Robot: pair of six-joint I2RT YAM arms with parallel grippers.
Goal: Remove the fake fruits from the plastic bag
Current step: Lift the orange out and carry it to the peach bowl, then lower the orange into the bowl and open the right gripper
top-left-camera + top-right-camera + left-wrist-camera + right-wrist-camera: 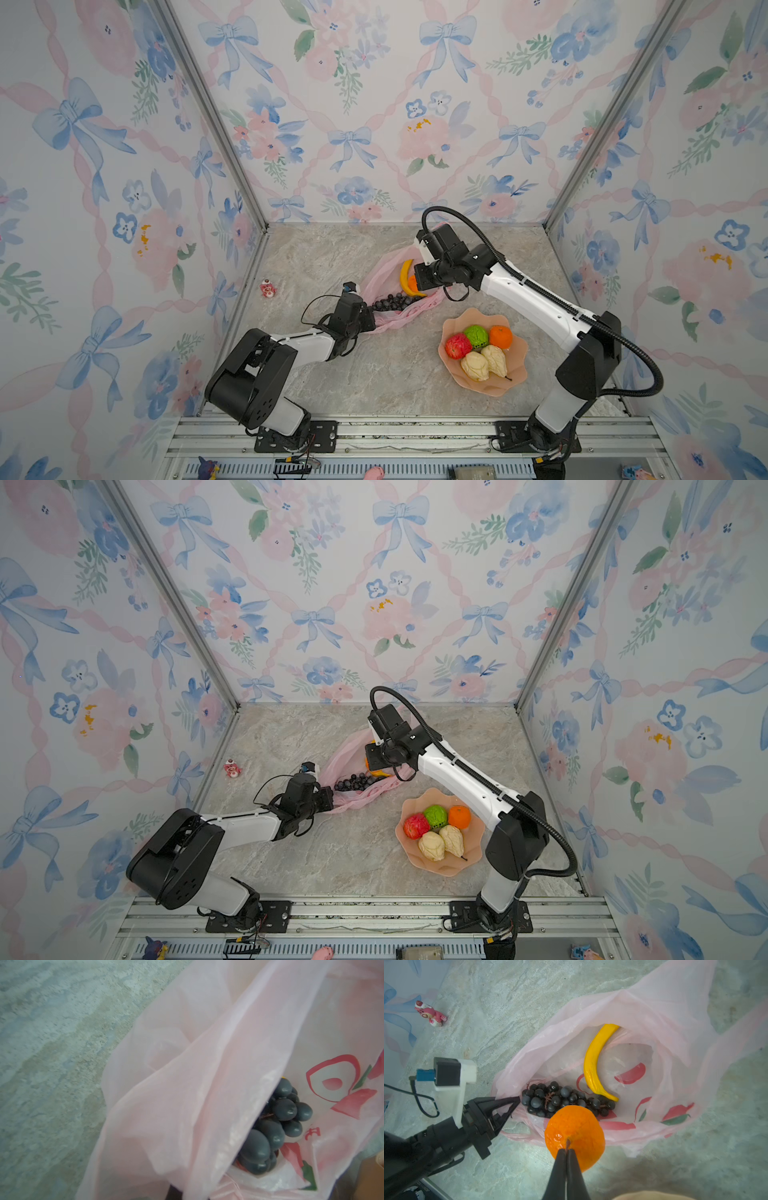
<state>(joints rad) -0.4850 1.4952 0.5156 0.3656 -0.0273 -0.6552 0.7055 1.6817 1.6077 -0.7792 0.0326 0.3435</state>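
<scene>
The pink plastic bag [384, 270] [347, 750] lies open on the marble table. In the right wrist view the bag [654, 1022] holds a yellow banana [597, 1059] and a dark grape bunch [562, 1100]. My right gripper [567, 1150] is shut on the stem of an orange [575, 1134] [412, 283], held just above the bag's mouth. My left gripper [515, 1106] [372, 322] is shut on the bag's near edge beside the grapes [392, 301] [278, 1124]. In the left wrist view the bag [187, 1084] covers the jaws.
A peach scalloped plate [486, 388] [444, 868] at the front right carries a red fruit [457, 345], a green fruit [476, 336], an orange [500, 336] and two pale pears [476, 365]. A small red-and-white figurine [268, 288] [430, 1014] stands by the left wall.
</scene>
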